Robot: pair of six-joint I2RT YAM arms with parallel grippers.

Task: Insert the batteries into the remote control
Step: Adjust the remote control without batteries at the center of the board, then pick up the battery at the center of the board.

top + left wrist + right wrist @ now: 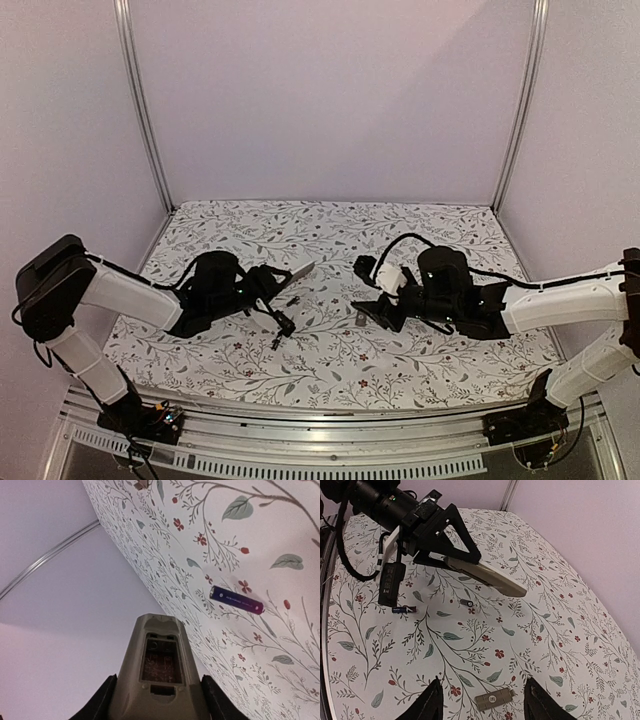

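Likely the remote [159, 680], clamped aloft in left fingers [97, 701], twists when open, empty right fingers [433, 703] later press in the batteries [402, 609] now lying beneath it.

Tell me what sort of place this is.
Probably a robot-testing booth: plain pale walls with aluminium posts, a floral-cloth table, left arm and right arm mounted at its near edge.

Floral table [450, 230], batteries [403, 609], grey lid [493, 699]
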